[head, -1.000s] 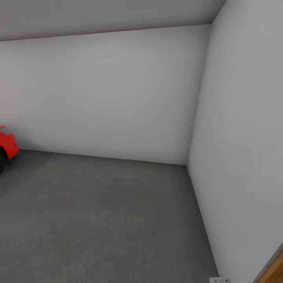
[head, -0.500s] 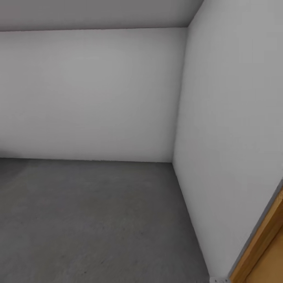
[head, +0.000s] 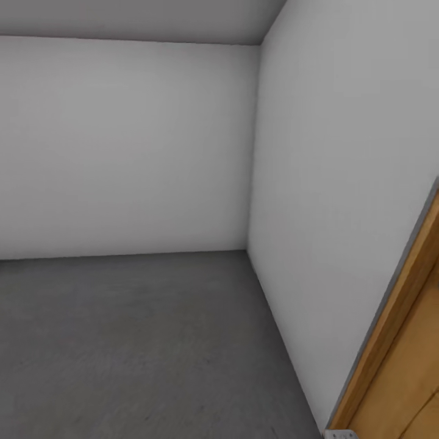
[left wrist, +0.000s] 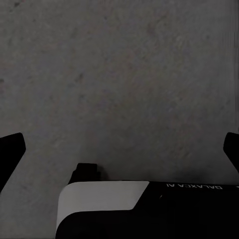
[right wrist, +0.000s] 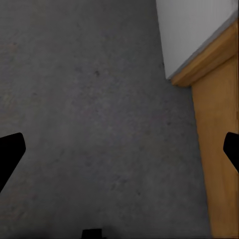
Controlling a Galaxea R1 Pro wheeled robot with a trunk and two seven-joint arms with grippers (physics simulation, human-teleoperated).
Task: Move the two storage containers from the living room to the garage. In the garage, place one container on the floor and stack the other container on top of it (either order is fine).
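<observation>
Where I am: at a corner of the garage, head view on two pale grey walls (head: 128, 146) meeting over the dark concrete floor (head: 134, 341), with a wooden door frame (head: 390, 341) at the edge of that view.
Step in hand: I judge this as travel, not handling; I'm facing a bare corner with nothing to grasp.
Left gripper (left wrist: 119, 149): fingers wide apart, their dark tips at both edges of the left wrist view, bare concrete between them, holding nothing.
Right gripper (right wrist: 119, 149): fingers also spread wide and empty, above concrete beside the foot of the wall and the wooden frame (right wrist: 214, 124).
Storage containers: I can't place either of them from these views.
Next move: I'd say turn the base toward the doorway or sweep the head round the garage until a container shows.
Hard to make out: both wrist views are dim and grainy; the fingers are cut off to their tips; a small pale part of my own body at the head view's bottom edge is too clipped to identify.
</observation>
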